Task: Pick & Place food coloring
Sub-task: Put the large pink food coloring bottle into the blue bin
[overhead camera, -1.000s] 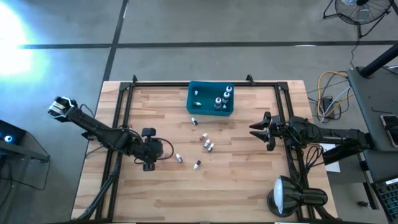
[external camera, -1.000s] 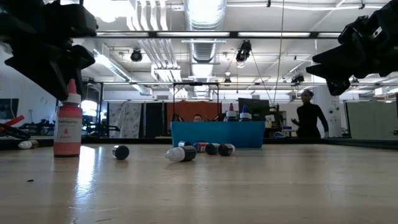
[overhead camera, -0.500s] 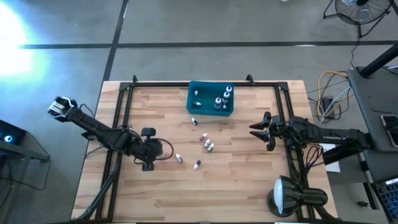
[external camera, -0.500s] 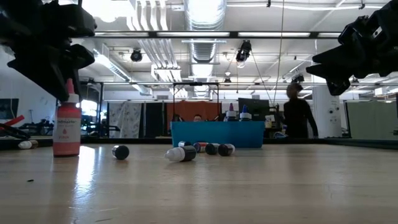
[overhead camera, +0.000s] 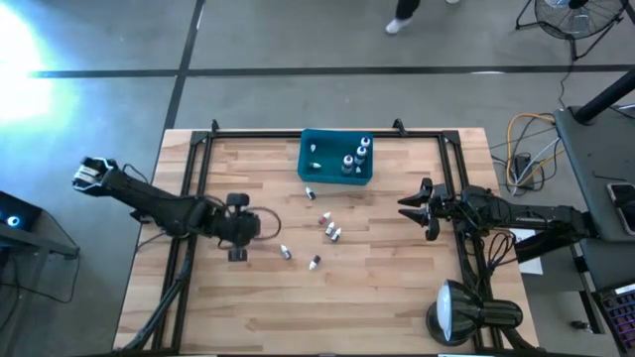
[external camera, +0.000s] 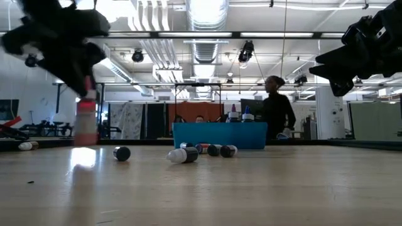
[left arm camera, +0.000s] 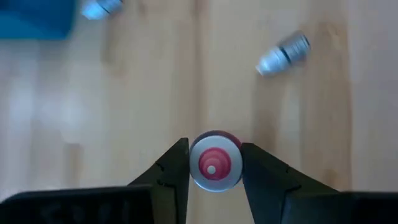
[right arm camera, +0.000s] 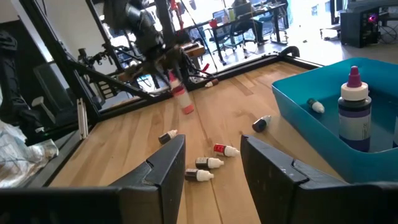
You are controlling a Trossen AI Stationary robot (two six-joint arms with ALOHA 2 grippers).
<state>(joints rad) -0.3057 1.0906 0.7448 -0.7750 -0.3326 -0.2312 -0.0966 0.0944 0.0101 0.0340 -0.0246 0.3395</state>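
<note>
My left claw [left arm camera: 214, 163] grips a red food coloring bottle [left arm camera: 215, 167] upright, cap up, lifted off the wooden bench [overhead camera: 258, 307]. The teal bin [overhead camera: 335, 157] lies ahead and rightward of it. Small white-capped bottles [overhead camera: 330, 230] lie scattered short of that bin. My right claw [overhead camera: 409, 207], half-open and empty, hovers right of the bin.

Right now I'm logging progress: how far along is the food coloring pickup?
Partly done. Several bottles already sit in the teal bin. In hand: the left gripper has its fingers closed on a red bottle, lifted off the wooden table. Left: about six small bottles still lie loose on the wood below the bin. The right gripper waits open at the right side.
</note>
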